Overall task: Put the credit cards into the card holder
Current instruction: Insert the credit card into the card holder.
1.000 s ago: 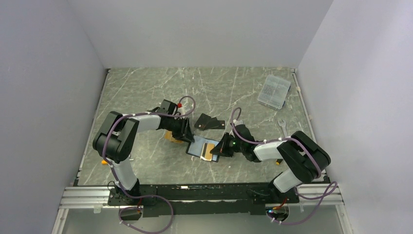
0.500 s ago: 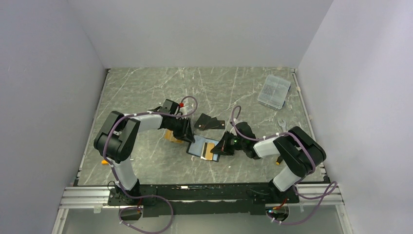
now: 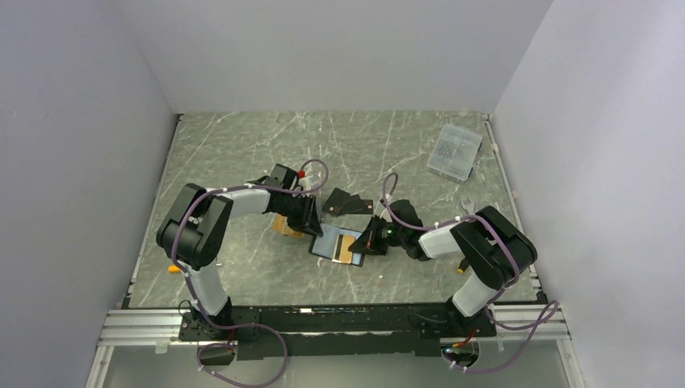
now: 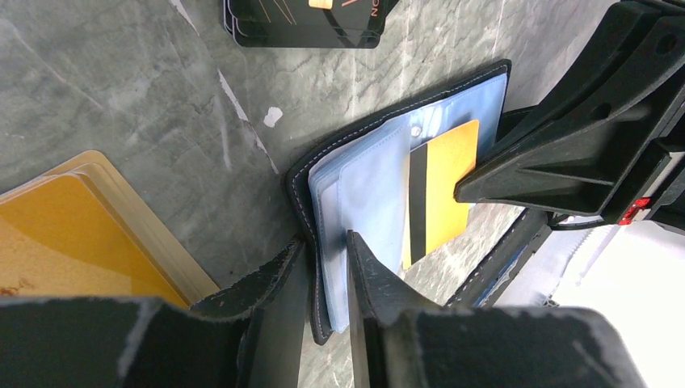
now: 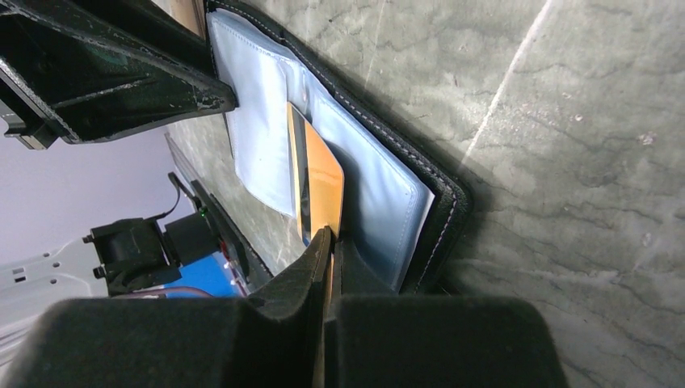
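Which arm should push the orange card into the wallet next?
Right. The right gripper is shut on the orange card, which lies on the open card holder at a pocket. The left gripper has the holder's edge between its fingers, so it looks busy steadying it.

A: Any readable text?
B: Barely. Black cards [image 4: 307,20] at the top of the left wrist view carry orange letters, cut off by the frame edge. No full word.
A: Clear box [image 3: 455,151]?
B: Patterned label, too small to read.
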Controlling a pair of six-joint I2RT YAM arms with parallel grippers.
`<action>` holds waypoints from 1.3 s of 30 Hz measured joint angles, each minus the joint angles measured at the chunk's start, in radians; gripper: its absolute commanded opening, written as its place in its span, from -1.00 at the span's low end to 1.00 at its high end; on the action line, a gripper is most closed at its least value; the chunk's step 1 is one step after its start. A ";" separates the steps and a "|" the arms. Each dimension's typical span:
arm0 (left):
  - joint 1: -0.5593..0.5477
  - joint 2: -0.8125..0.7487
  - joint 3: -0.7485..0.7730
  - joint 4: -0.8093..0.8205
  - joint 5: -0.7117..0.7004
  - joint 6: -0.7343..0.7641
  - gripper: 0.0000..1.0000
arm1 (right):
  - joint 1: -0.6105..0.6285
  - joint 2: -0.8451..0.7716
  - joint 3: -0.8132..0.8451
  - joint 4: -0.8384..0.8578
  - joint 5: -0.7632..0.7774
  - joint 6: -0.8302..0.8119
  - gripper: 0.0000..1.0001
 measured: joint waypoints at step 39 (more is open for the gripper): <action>-0.036 0.006 0.009 -0.001 -0.007 0.000 -0.42 | 0.090 0.034 -0.116 0.297 0.159 0.151 -1.00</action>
